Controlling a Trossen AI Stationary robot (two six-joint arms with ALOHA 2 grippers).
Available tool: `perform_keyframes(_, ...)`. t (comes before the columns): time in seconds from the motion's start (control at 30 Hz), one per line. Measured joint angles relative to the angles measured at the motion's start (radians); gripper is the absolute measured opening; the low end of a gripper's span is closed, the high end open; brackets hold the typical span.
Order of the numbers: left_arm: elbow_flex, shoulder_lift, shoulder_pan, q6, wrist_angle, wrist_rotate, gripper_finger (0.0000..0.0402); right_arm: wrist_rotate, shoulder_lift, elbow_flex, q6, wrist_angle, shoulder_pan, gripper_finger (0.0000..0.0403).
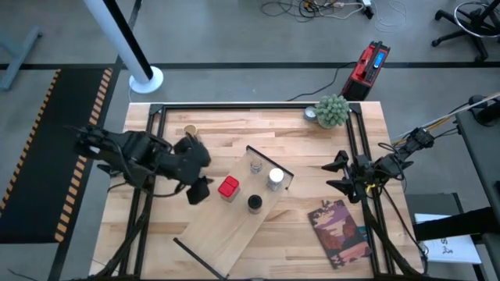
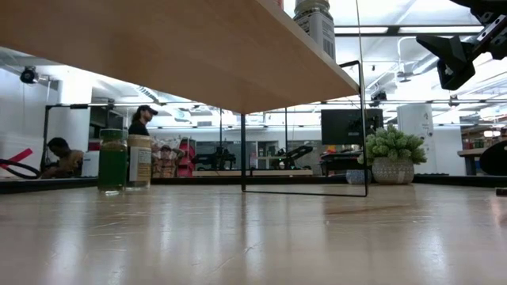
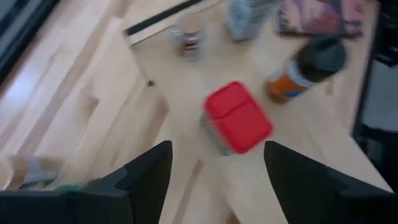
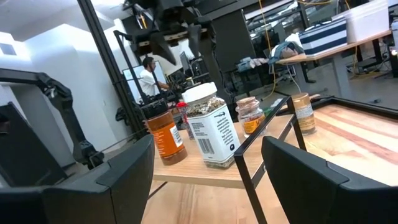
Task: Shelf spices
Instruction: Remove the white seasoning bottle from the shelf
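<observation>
On the shelf (image 1: 234,226), just beside your open, empty left gripper (image 3: 214,177), the red squarish jar (image 1: 228,187) looks light, rigid and slick, so grip its flat sides below the lid while your right gripper (image 4: 205,180) waits open.

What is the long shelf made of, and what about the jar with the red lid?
The shelf looks like pale, smooth plywood, with visible grain and thin black rails, probably metal, at its short ends. The red-lidded jar seems to have a plastic lid, since it is evenly coloured, matte and round-cornered. Its body looks see-through, but I can't tell glass from plastic.
</observation>
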Motion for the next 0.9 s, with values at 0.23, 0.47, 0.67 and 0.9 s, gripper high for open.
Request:
perform_keyframes(0.23, 0.141, 0.089, -0.003, 0.03, -0.012, 0.019, 0.0246, 0.0, 0.0, 0.0, 0.001, 0.0, 0.0, 0.0272)
perform_keyframes(0.47, 0.175, 0.11, -0.103, 0.06, 0.048, -0.078, 0.0246, -0.005, 0.011, 0.004, 0.0, -0.003, 0.0, 0.0272)
perform_keyframes(0.67, 0.129, 0.103, -0.271, 0.061, 0.076, -0.372, 0.0228, -0.005, 0.21, 0.141, -0.014, -0.027, 0.0, 0.0272)
perform_keyframes(0.9, 0.038, 0.097, -0.418, -0.061, 0.109, -0.592, 0.0211, 0.025, 0.653, 0.466, -0.055, -0.17, 0.0, 0.0272)
